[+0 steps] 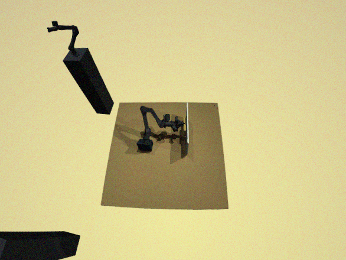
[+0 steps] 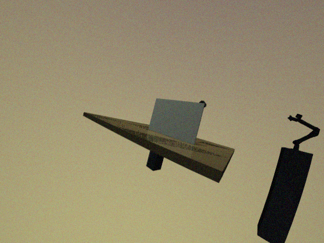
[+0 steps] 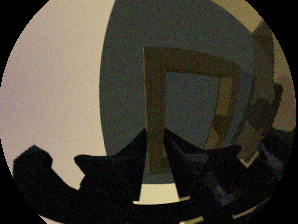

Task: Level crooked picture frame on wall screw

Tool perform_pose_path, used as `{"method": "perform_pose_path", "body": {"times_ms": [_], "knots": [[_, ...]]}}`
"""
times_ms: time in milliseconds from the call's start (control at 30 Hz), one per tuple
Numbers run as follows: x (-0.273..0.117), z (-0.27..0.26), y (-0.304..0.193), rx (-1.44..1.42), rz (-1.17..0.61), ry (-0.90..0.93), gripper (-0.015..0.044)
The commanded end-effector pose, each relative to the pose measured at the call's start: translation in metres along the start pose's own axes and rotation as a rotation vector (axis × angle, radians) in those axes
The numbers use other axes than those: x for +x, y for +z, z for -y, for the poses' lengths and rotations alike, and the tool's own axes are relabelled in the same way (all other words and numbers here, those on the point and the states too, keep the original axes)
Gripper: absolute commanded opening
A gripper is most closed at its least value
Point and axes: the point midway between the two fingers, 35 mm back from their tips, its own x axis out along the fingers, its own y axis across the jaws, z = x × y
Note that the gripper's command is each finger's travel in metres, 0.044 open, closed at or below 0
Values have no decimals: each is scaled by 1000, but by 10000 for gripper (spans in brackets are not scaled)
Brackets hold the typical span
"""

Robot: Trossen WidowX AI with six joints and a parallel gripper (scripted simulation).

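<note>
The picture frame (image 1: 185,126) (image 3: 155,90) is a brown, hollow rectangle in front of the upright blue-grey wall panel (image 1: 188,130) (image 2: 177,119) (image 3: 125,75). My gripper (image 1: 183,123) (image 3: 154,131) is shut on the frame's near side bar, with one fingertip on each side of it, low in the wrist view. In that view the gripped bar looks close to upright and the top bar curves down to the right. The lens bends the picture, so I cannot tell whether the frame is level. The screw and the notched strip are hidden. The exterior view shows only the panel's back.
The panel stands on a brown square table (image 1: 162,183) (image 2: 221,163), facing my arm (image 1: 145,118). A second arm (image 1: 66,27) (image 2: 307,125) stands on a tall dark pedestal (image 1: 88,83) (image 2: 283,193) away from the table. Another dark block (image 1: 35,246) lies at the lower left in the top view.
</note>
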Motion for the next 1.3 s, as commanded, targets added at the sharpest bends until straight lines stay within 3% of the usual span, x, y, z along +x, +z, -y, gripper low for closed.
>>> {"method": "perform_pose_path", "body": {"times_ms": [0,1267], "knots": [[0,-3,2,8,4,13,0],[0,-3,7,7,4,13,0]]}}
